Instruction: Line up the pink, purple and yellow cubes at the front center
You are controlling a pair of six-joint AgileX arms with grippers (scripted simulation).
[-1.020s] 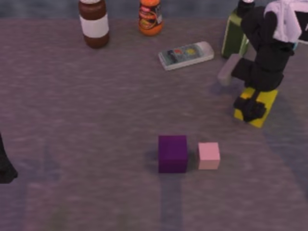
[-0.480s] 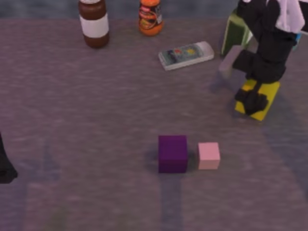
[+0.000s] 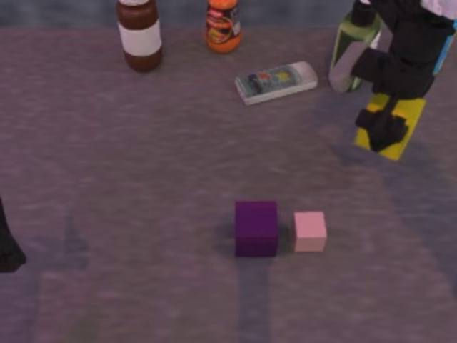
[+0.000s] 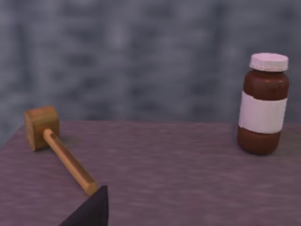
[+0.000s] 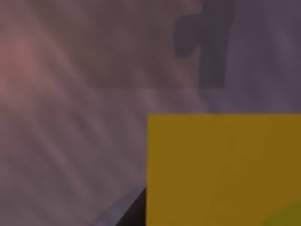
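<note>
Top view: right gripper (image 3: 385, 128) clamps yellow cube (image 3: 408, 121), lifted.

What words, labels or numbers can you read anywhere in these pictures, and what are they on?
None can be read.
Brown jar: plain white label band, no print visible.
Orange bottle: dark label with markings, too blurred to read.
White flat pack: coloured patches, too blurred to read.
Green bottle: no label visible.
Yellow cube, purple cube, pink cube: plain.
</note>
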